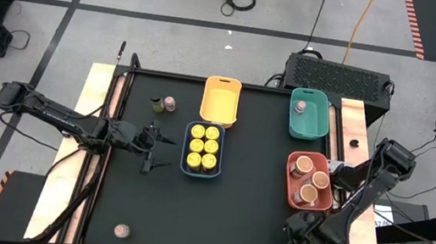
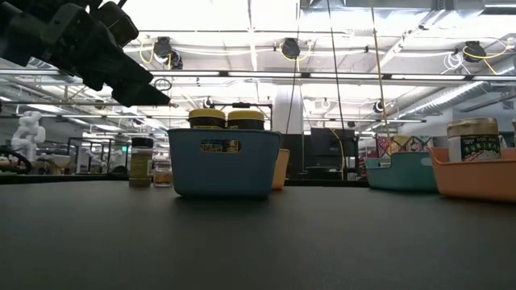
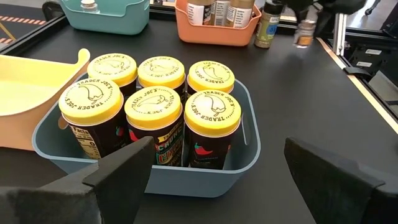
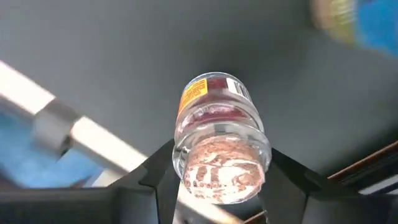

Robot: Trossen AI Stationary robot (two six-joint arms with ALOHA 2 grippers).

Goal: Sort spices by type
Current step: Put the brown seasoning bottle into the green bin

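Glass jar (image 4: 221,146) sits between the right pincer (image 4: 214,180) fingers near the desk's right front corner (apparently gripped, lid hidden); a loose pinch could drop it. Left pincer (image 3: 217,168) gapes empty beside the blue tray (image 3: 239,168).

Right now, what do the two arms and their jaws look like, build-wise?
Both arms are dark, jointed links. The left arm is a slim black boom with cabling along it, ending in the left gripper, whose two flat, wedge-shaped black fingers show. The right arm has bulkier rounded joint housings; the right gripper has matte black jaws.
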